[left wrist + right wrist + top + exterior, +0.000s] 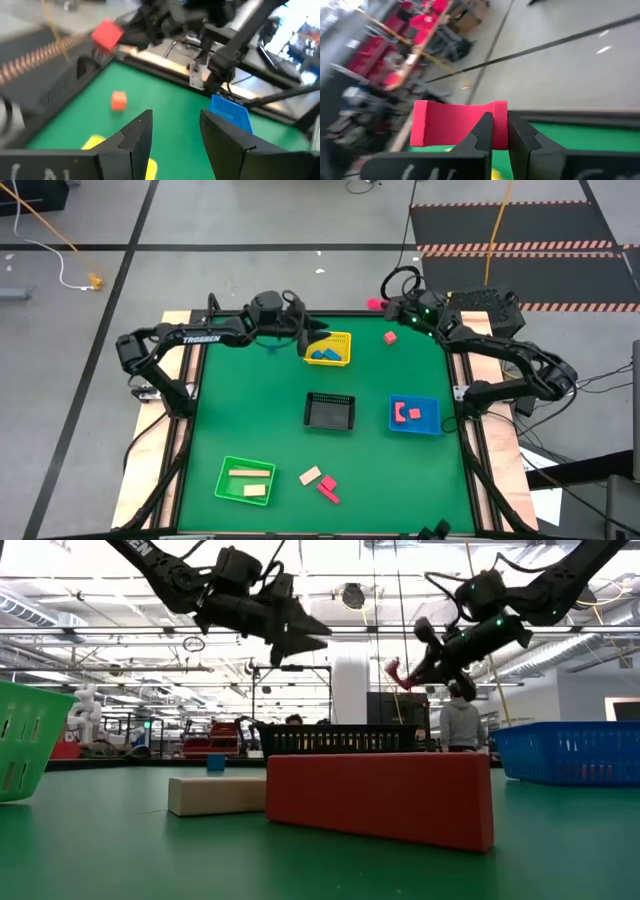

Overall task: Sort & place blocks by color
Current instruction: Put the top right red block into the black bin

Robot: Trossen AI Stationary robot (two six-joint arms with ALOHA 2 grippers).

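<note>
My right gripper [500, 131] is shut on a pink-red block [452, 125] and hangs in the air over the table's far edge [383, 305], right of centre. My left gripper [175, 135] is open and touches nothing. It hovers high over the far side by the yellow basket [328, 348], which holds blue blocks. A red cube [390, 337] lies on the mat near the far edge. A tan block [310, 475] and red and pink blocks [327, 488] lie near the front. Red blocks lie in the blue basket [432, 425] and tan bars in the green basket [228, 490]. My right gripper pinches the pink-red block between its two fingers [485, 132] at one end [499, 117]. The rest of the block sticks out sideways past one finger. The block is lifted clear of the table, high in the air [392, 670].
A black basket [330, 411] sits at the table's middle between the other baskets. Open green mat lies at the left and between the baskets. In the low view a red bar [380, 795] and a tan block [215, 795] lie close in front. A person stands far behind the table.
</note>
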